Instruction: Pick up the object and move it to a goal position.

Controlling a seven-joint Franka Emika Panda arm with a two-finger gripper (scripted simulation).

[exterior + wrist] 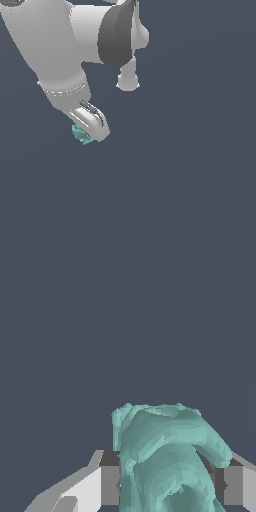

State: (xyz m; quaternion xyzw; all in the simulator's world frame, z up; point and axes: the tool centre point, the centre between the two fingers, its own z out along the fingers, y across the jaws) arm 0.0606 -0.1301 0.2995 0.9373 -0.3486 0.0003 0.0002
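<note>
We are gripping the object (167,456) between the jaws of our gripper (91,131), which are closing on it from both sides. Next, we judge, comes carrying it steadily to the goal.

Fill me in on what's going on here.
A simulated white robot arm is handling a small teal lumpy object. In the wrist view the object sits between the gripper jaws, which stand close against both its sides, so it looks grasped. In the exterior view the object peeks out beside the gripper's tip. The background is plain dark grey, so I cannot tell whether it is lifted, and no goal marker shows.
</note>
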